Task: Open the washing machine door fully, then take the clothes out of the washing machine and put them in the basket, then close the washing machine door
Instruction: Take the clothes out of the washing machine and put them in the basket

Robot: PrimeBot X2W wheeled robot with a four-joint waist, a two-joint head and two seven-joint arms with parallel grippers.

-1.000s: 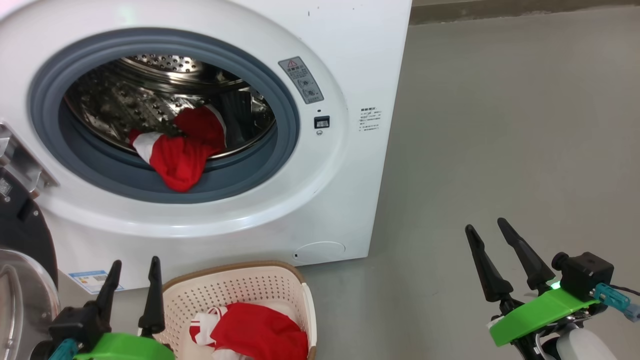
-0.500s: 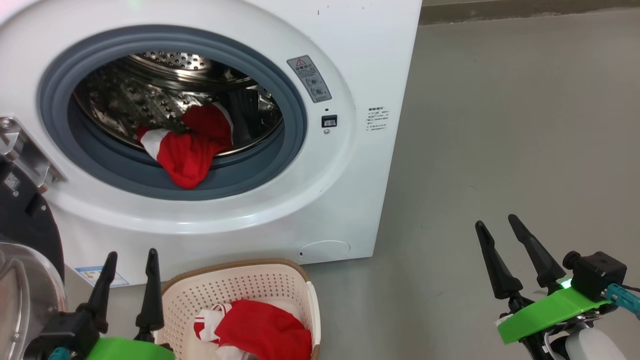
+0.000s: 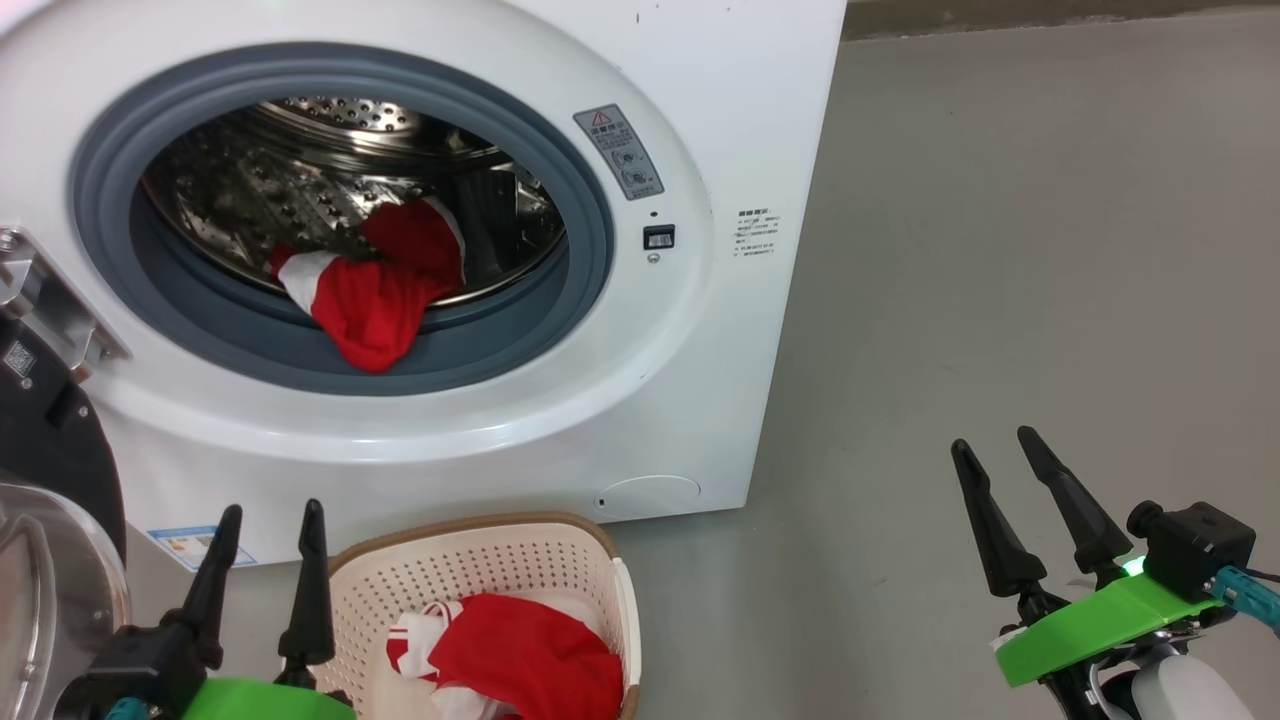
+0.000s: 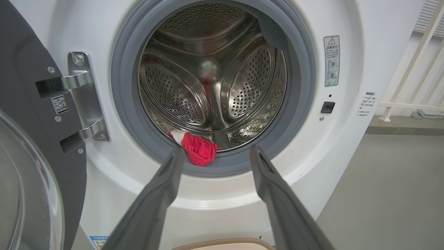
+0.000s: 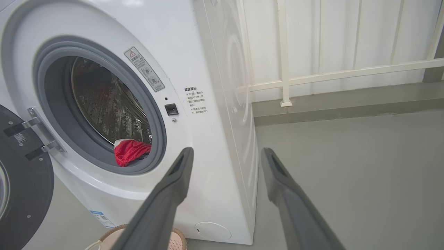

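The white washing machine [image 3: 720, 100] stands in front of me with its black round door [image 3: 45, 450] swung open to the left. Red and white clothes [image 3: 375, 290] hang over the grey rubber ring at the drum's mouth, also seen as clothes [image 4: 197, 147] and clothes [image 5: 130, 151]. More red clothes [image 3: 520, 655] lie in the cream basket [image 3: 470, 565] on the floor below the opening. My left gripper [image 3: 268, 515] stands open just left of the basket, fingers empty. My right gripper [image 3: 995, 445] stands open over bare floor to the machine's right.
Grey floor [image 3: 1000, 250] stretches to the right of the machine. A white railing [image 5: 312, 76] runs along the wall behind. The open door with its glass bowl [image 4: 27, 194] and steel hinge [image 4: 83, 97] stands close on my left.
The head view has shifted a little, so the machine sits slightly further right and higher. Both grippers stay open and roughly in place; the clothes have not moved.
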